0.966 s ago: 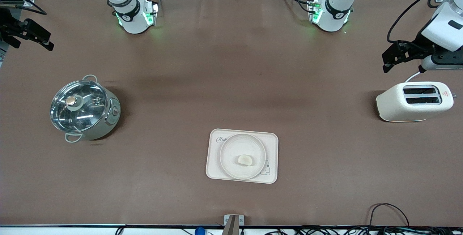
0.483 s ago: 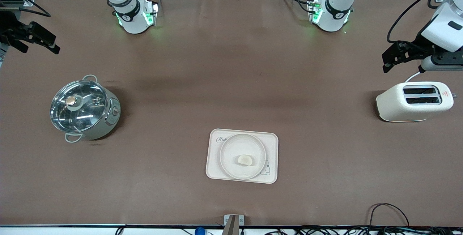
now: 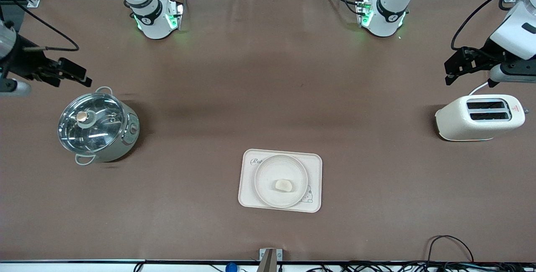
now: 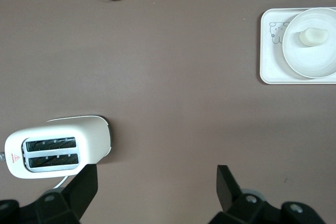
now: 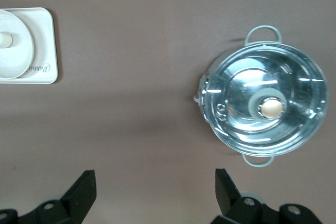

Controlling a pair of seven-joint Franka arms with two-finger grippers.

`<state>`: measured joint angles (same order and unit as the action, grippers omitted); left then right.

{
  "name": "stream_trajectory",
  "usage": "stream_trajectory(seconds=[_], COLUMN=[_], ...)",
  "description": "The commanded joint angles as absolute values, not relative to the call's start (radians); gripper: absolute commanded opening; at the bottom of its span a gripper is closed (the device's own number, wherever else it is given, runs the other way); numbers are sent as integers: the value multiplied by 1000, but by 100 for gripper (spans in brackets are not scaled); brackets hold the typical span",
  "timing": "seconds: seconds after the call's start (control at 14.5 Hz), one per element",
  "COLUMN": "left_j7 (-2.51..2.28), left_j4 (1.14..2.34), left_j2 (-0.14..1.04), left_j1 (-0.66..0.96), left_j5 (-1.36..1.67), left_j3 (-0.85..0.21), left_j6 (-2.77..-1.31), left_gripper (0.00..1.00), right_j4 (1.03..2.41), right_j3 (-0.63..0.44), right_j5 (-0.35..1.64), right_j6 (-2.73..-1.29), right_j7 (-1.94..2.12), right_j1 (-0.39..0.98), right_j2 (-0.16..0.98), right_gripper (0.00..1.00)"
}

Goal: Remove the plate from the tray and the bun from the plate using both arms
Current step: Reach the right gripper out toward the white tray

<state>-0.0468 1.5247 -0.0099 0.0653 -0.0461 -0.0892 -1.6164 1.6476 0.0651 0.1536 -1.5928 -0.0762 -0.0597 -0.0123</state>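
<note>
The round cream-white plate (image 3: 281,180) rests on the rectangular cream tray (image 3: 312,182) near the front camera, mid-table. The small pale bun (image 3: 284,185) lies in the plate. Both also show in the left wrist view, plate (image 4: 310,56) and bun (image 4: 313,36), and at the edge of the right wrist view, plate (image 5: 13,59) and bun (image 5: 5,40). My left gripper (image 3: 453,71) hangs open and empty in the air at the left arm's end, beside the toaster (image 3: 480,117). My right gripper (image 3: 75,75) hangs open and empty at the right arm's end, beside the pot (image 3: 97,126).
A steel pot with a glass lid (image 5: 262,106) stands at the right arm's end. A white toaster (image 4: 55,148) stands at the left arm's end. Cables (image 3: 448,247) lie along the table edge nearest the front camera.
My right gripper has moved in from the table's end toward the pot. My left gripper has shifted only slightly. Plate and bun have not moved.
</note>
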Motion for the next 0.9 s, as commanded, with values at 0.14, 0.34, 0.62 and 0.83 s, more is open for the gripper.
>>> stream_trajectory(seconds=[0.14,0.34,0.62,0.83], left_j7=[-35,-38,-32,-28], left_j4=[1493,1493,1493,1493], left_j2=[14,14,14,14], left_j1=[61,61,60,58], left_j5=[-31,-37,-37,-37], left_j3=[-87,-87,-87,-87], left_j6=[-1591,-1591,-1591,-1591], left_gripper=[100,100,100,100], right_j4=[1654,1652,1643,1623], right_j3=[69,69,69,69], right_j5=[190,296,327,437], right_j6=[-1680,-1776,-1954,-2118], right_j7=[-158,-248,-336,-341], right_j1=[20,72,176,251], right_j2=[61,155,291,434], right_gripper=[100,100,100,100])
